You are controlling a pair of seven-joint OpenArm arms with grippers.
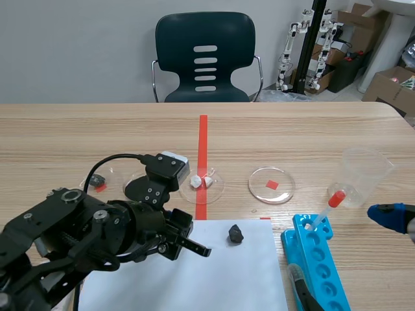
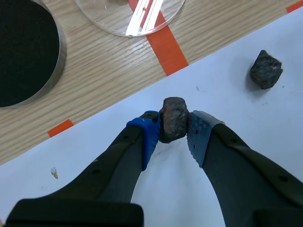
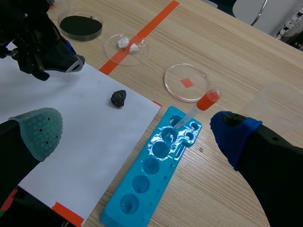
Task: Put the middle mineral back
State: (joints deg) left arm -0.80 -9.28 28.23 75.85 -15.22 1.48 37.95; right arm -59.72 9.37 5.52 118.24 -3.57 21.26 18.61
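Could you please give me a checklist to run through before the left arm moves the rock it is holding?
1. Grip: left gripper has its jaws shut on the rough reddish-brown rock: ok.
2. Rock lifted off the white paper sheet: cannot tell.
3. Small black rock lies apart on the sheet: ok.
4. Clear round dish over the red square is empty: ok.
5. Whether that dish is this rock's place: cannot tell.
6. Right gripper open, well away from the left arm: ok.

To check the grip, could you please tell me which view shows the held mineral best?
The left wrist view: the brown mineral sits close up, pinched between the pads of the left gripper. In the scene and right wrist views it cannot be made out at that gripper.
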